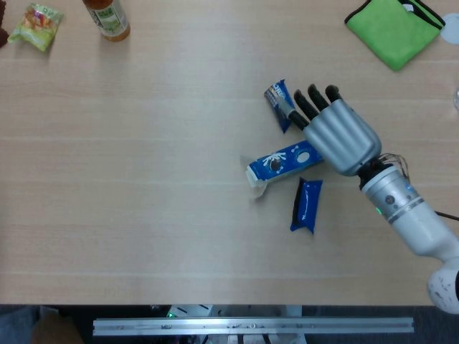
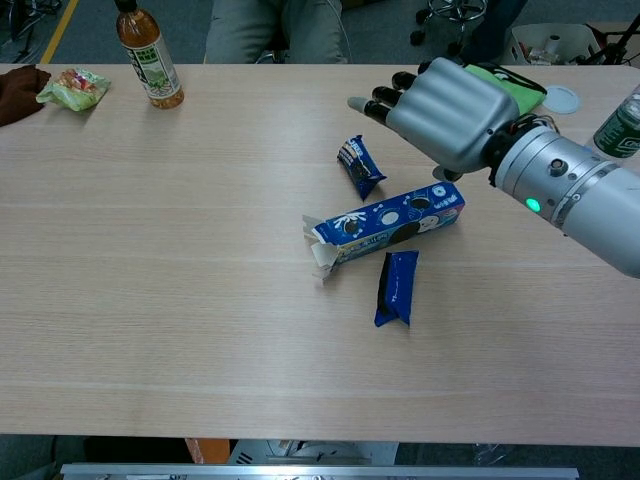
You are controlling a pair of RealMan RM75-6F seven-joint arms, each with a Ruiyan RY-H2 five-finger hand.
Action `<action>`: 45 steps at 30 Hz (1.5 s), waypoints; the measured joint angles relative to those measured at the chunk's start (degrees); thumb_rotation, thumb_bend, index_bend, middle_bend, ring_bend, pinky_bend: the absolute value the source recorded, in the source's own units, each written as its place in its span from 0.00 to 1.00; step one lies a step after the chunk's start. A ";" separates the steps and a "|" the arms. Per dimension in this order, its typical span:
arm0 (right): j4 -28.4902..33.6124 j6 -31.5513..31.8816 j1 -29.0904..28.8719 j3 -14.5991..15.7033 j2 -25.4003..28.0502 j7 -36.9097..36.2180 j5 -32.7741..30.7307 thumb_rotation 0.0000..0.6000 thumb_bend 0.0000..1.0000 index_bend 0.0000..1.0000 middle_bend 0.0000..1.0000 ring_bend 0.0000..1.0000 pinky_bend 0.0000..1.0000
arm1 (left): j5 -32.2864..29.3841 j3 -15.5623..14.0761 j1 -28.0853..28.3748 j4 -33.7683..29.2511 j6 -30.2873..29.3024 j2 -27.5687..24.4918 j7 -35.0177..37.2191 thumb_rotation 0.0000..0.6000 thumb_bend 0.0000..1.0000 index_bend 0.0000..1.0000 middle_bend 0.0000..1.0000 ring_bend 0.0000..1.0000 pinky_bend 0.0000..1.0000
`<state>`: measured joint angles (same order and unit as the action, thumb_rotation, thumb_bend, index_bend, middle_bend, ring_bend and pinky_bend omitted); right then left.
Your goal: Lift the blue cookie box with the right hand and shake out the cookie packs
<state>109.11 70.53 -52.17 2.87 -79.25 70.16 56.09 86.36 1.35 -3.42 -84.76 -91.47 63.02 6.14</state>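
Nearest the camera, one cookie pack [image 2: 396, 288] lay flat just in front of the blue cookie box [image 2: 385, 226], almost touching it. The box itself lay on its side on the table [image 2: 180, 300], open flaps leftward. Above its right end hovered the right hand [image 2: 448, 112], fingers [image 1: 313, 102] spread and empty, clear of the box. Beyond the box lay a second cookie pack [image 2: 359, 166], beneath the fingertips.
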 measured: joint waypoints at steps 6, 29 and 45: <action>1.90 0.65 1.45 -0.45 3.32 -3.82 1.48 1.00 0.13 0.04 0.23 0.19 0.32 | -0.23 0.15 0.07 -0.11 0.07 -0.39 0.08 1.00 0.26 0.27 0.24 0.19 0.24; -1.92 25.84 31.08 8.53 16.95 -30.07 24.84 1.00 0.13 0.22 0.36 0.31 0.40 | 2.64 -0.48 2.63 -4.34 2.22 -1.36 -4.72 1.00 0.26 0.27 0.24 0.19 0.24; -11.93 26.76 41.66 5.92 14.99 -39.03 27.18 1.00 0.13 0.23 0.36 0.31 0.40 | 3.15 -0.89 2.77 -5.19 1.50 -0.16 -6.56 1.00 0.26 0.27 0.24 0.19 0.24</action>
<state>97.18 97.29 -10.51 8.79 -64.26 31.13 83.27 89.52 0.46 -0.65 -89.95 -89.97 62.86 -0.42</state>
